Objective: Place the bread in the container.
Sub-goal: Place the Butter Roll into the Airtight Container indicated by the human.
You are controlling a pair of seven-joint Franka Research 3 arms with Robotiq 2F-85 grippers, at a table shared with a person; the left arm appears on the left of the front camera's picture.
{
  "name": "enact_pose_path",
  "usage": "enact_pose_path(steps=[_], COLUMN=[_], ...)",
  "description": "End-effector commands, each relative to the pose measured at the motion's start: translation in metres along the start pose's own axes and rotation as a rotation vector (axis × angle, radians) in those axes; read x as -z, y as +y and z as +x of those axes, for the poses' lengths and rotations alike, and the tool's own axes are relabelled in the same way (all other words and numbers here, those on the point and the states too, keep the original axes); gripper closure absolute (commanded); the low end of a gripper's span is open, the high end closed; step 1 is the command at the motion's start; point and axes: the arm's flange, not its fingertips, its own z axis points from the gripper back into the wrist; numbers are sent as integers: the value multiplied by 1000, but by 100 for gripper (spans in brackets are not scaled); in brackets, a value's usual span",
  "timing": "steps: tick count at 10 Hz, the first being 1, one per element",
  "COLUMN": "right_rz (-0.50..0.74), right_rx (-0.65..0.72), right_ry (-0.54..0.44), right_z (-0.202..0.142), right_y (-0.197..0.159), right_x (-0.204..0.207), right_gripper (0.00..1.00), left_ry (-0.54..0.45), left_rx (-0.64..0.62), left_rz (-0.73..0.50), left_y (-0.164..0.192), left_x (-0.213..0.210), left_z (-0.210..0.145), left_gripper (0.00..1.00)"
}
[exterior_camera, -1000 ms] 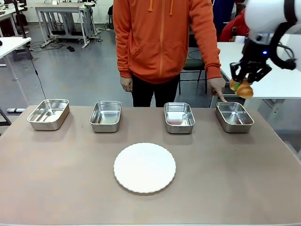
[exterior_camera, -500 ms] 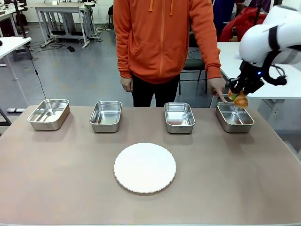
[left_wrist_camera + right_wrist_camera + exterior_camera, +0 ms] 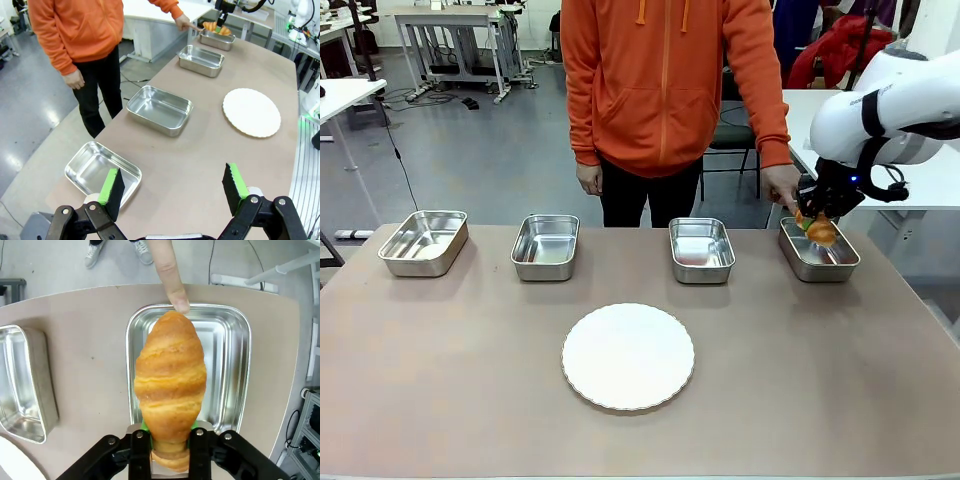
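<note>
1. Broadly, a brown table [image 3: 470, 400] is spreading across the front view, and a person in an orange hoodie [image 3: 665, 80] is standing at its far edge.
2. Four steel trays are lining the far side, and a round white plate [image 3: 628, 356] is lying nearer the robot, about midway along the table.
3. At the far right, the white right arm is reaching down over the container [image 3: 820, 256] (the rightmost tray in the row).
4. The right gripper [image 3: 818, 222] is clasping the bread [image 3: 820, 231] by one end; in the right wrist view the croissant [image 3: 171, 385] is hanging lengthwise above the tray's shiny floor, and whether it is touching the floor cannot be told.
5. The person's hand [image 3: 782, 186] is pointing one finger [image 3: 170, 275] at the container's far rim, its tip just beside the croissant's free end.
6. The left gripper [image 3: 172, 192] is hovering with its jaws spread wide and nothing between them, beside the tray at the other end [image 3: 102, 172].
</note>
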Motion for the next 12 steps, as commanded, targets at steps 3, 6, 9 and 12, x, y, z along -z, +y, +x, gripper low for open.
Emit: enact_pose_path(steps=[3, 6, 9, 12], right_rz=[-25, -35, -90, -46], right_rx=[-32, -35, -29, -28], right_ry=[-54, -60, -108, -67], right_z=[-1, -3, -11, 3], right_y=[-15, -14, -12, -11], right_x=[-8, -10, -24, -18], right_gripper=[0, 0, 0, 0], left_ry=[-17, -17, -17, -17], left_rx=[14, 14, 14, 14], left_rz=[-5, -5, -5, -5], left_y=[-1, -1, -1, -1], left_x=[0, 0, 0, 0], left_z=[1, 1, 1, 1], left_gripper=[0, 0, 0, 0])
